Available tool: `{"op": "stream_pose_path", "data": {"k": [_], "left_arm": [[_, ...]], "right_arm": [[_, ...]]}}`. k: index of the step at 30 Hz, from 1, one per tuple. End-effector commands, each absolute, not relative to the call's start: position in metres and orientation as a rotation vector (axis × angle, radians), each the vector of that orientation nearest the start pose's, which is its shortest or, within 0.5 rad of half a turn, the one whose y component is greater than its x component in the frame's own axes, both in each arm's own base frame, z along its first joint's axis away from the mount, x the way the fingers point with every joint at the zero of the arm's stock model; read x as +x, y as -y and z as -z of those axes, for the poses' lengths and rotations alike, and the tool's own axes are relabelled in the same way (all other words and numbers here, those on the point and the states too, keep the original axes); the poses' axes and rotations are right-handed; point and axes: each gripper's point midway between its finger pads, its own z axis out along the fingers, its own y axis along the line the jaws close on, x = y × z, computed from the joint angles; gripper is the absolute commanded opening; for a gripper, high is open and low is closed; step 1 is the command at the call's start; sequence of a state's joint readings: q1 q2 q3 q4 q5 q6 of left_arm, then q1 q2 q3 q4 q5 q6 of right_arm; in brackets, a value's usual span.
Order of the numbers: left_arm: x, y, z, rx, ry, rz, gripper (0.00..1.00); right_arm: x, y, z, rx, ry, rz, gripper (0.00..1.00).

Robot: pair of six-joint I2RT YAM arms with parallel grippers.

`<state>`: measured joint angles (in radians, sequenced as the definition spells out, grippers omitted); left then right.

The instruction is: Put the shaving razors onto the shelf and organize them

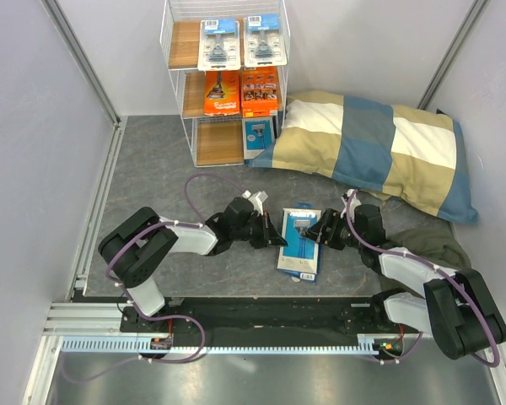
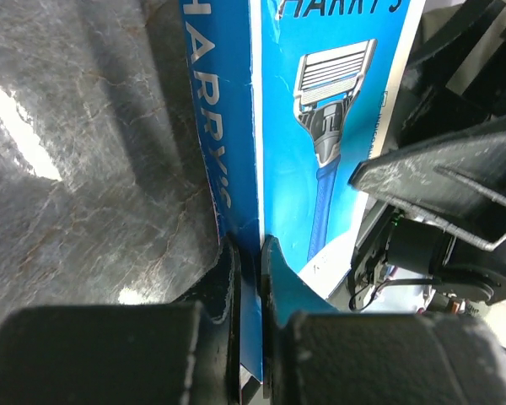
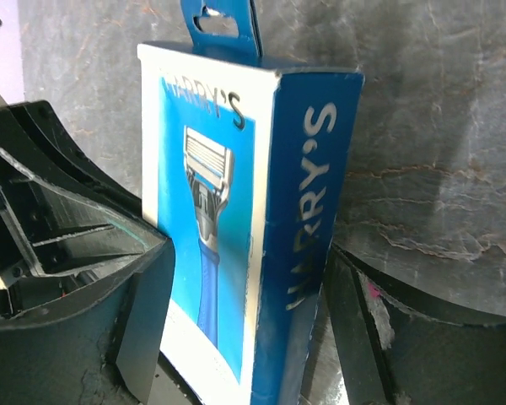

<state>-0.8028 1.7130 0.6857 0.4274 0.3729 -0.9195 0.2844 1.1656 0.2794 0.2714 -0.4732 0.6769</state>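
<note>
Blue razor box (image 1: 299, 242), edge pinched by left tool (image 2: 250, 251), visible in every view

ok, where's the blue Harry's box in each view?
Top external: blue Harry's box just below centre.
Left wrist: upper middle, edge pinched between the fingers.
Right wrist: centre, upright, hang tab on top.
Shared landmark: grey marbled tabletop, left of it in left wrist, right of it in right wrist.
</note>
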Motion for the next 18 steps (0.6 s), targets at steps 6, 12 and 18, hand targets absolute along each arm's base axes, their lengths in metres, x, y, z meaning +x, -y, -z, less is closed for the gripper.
{"op": "stream_pose_path", "data": {"k": [6, 12, 18], "left_arm": [[0.213, 0.375, -0.107, 0.222, -2.159, 1.533, 0.02], [0.214, 0.377, -0.122, 0.239, -2.096, 1.565, 0.06], [0.216, 0.378, -0.122, 0.236, -2.097, 1.561, 0.12]], "right_arm": [[0.239, -0.186, -0.07, 0.113, -2.215, -1.12, 0.76], [0.238, -0.19, -0.072, 0.092, -2.202, -1.156, 0.72], [0.238, -0.191, -0.082, 0.079, -2.164, -1.174, 0.56]]}}
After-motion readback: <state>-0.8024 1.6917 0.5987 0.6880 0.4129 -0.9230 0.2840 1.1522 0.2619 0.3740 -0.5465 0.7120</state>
